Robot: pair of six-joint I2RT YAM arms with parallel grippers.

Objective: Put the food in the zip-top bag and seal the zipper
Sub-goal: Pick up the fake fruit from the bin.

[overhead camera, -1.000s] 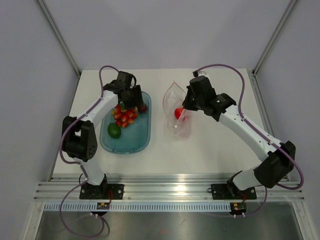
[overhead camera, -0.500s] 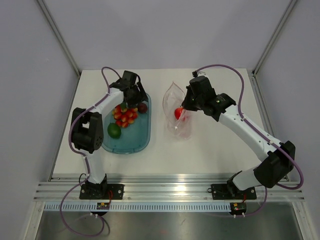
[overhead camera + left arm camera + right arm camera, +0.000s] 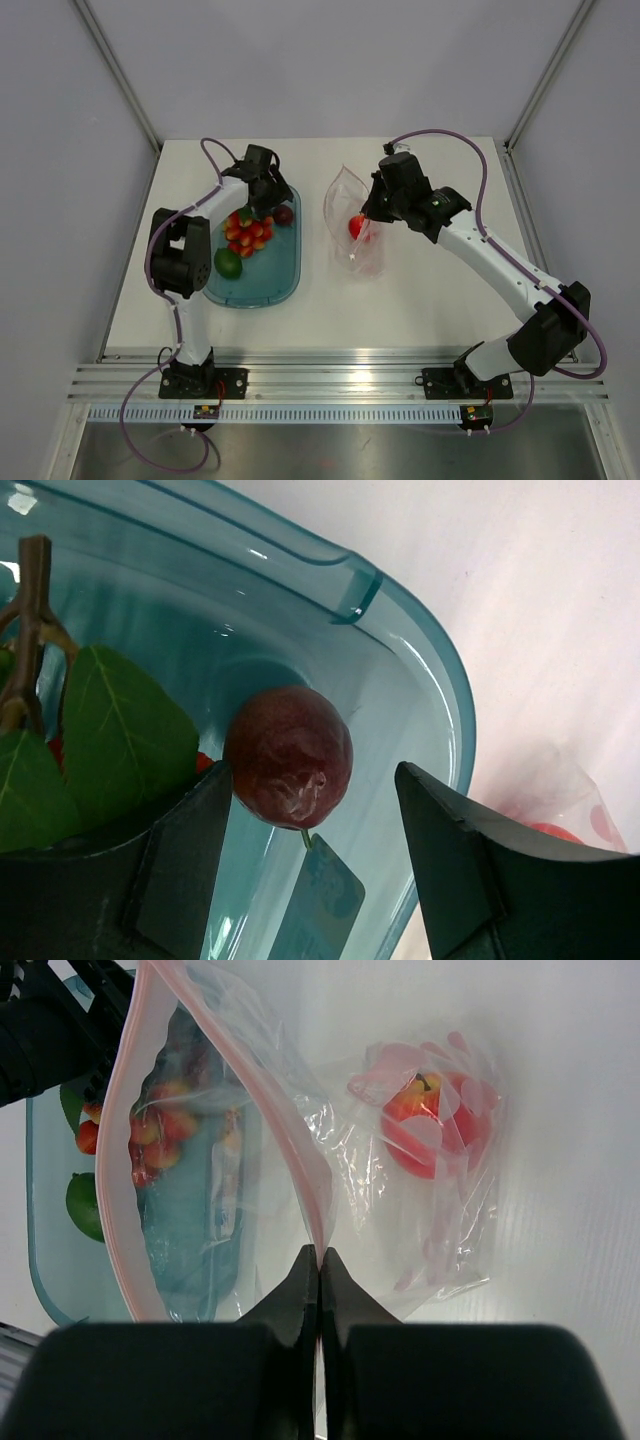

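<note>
The food lies in a teal tray [image 3: 270, 285]: a cluster of red and orange fruits [image 3: 248, 232], a green lime [image 3: 229, 262] and a dark red plum [image 3: 284, 213]. My left gripper [image 3: 268, 200] is open over the tray's far end. In the left wrist view [image 3: 310, 850] its jaws straddle the plum [image 3: 288, 755], which sits near the left finger [image 3: 185, 860]. My right gripper [image 3: 372, 208] is shut on the zipper [image 3: 316, 1222] and holds the zip-top bag [image 3: 352, 215] open towards the tray. A red and orange fruit [image 3: 425, 1125] lies inside the bag.
Green leaves on a stem [image 3: 95, 740] lie beside the plum. A small stem sticks out of the plum. The tray rim [image 3: 440, 670] curves close to the right finger. Grey walls enclose the white table [image 3: 440, 300].
My left arm has swung its elbow inward and the gripper has shifted slightly towards the plum. The right gripper has held the bag still.
</note>
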